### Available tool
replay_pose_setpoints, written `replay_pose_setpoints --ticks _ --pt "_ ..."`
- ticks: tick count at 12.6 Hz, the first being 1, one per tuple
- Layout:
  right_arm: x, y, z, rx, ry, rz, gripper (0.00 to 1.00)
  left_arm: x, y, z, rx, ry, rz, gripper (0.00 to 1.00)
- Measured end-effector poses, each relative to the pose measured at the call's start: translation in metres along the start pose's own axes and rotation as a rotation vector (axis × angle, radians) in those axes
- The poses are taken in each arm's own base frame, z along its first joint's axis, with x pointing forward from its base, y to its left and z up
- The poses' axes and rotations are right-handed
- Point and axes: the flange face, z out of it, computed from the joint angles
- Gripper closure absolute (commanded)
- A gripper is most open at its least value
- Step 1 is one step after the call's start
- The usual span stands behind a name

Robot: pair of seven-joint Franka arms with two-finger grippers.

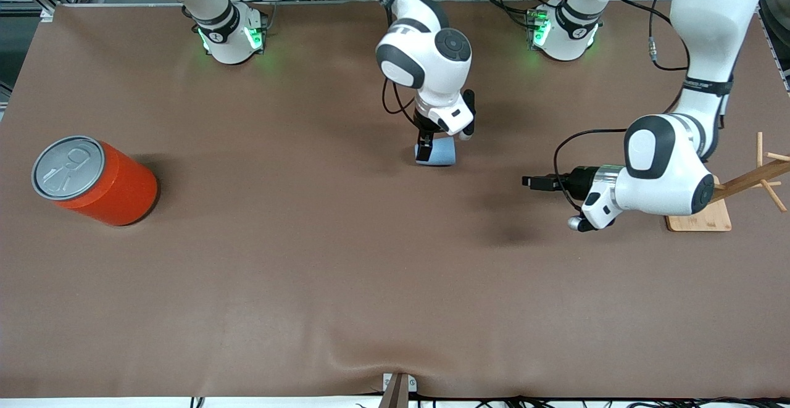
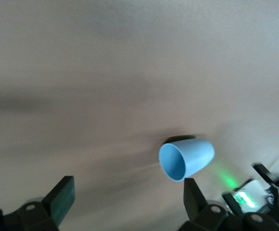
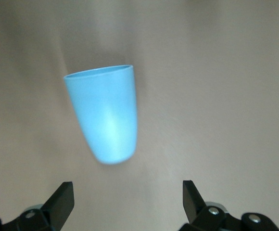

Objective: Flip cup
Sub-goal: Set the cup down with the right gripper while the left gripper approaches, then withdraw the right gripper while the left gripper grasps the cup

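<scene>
Brown table covering filled the front view, bare along its near edge. Toward the right arm's end stood an orange can, upright, its grey pull-tab lid showing. Near the table's middle the cup lay on its side under the right gripper, which hung directly over it with fingers spread and nothing gripped. Toward the left arm's end, the left gripper hovered above the table, pointing toward the cup, beside a wooden rack on its flat base.

Left wrist view: the cup lay on the table with its mouth facing the camera, past the tip of the right-hand finger.

Right wrist view: the cup lay lengthwise, well clear of the released fingers.
</scene>
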Motion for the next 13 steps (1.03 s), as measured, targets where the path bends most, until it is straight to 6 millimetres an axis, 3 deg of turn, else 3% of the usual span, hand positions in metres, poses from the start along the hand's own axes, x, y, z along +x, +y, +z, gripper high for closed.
replay_pose_setpoints --ticks 2,4,6,9,11,13 --pt "-0.043 0.037 -0.058 0.065 -0.005 0.041 0.0 -0.003 0.008 0.025 -0.067 0.019 -0.03 0.0" --pt "-0.11 0.087 -0.111 0.124 0.003 0.13 0.0 -0.01 0.017 0.057 -0.121 0.036 -0.064 0.0" --pt "-0.19 0.149 -0.135 0.155 0.006 0.259 0.0 -0.014 0.02 0.077 -0.156 0.031 -0.097 0.0" --pt "-0.324 0.245 -0.113 0.191 0.006 0.456 0.0 -0.01 0.017 0.097 -0.251 0.011 -0.107 0.06" --pt "-0.442 0.299 -0.092 0.214 0.011 0.644 0.0 -0.008 0.015 0.116 -0.317 0.005 -0.085 0.07" --pt "-0.563 0.327 -0.081 0.248 0.069 0.807 0.0 -0.004 0.012 0.133 -0.366 0.007 -0.071 0.1"
